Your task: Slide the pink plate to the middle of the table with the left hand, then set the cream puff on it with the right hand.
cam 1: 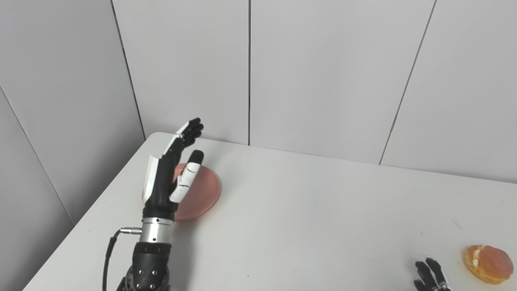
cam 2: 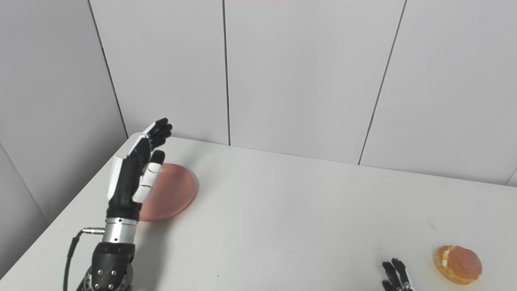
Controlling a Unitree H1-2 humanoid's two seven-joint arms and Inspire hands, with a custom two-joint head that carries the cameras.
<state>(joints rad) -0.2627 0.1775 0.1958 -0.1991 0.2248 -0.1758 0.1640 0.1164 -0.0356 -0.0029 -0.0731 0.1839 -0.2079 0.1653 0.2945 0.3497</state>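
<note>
**No legible markings**

No text, label, brand, number or sign can be read in either view — the wall panels, the table, the pink plate, the cream puff and the shells of the left hand and right hand all show plain, unmarked surfaces.

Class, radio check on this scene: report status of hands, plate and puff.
Left hand open, raised beside pink plate, plate at table's left side. Right hand low by cream puff, holding nothing seen. Table middle unobstructed.
</note>
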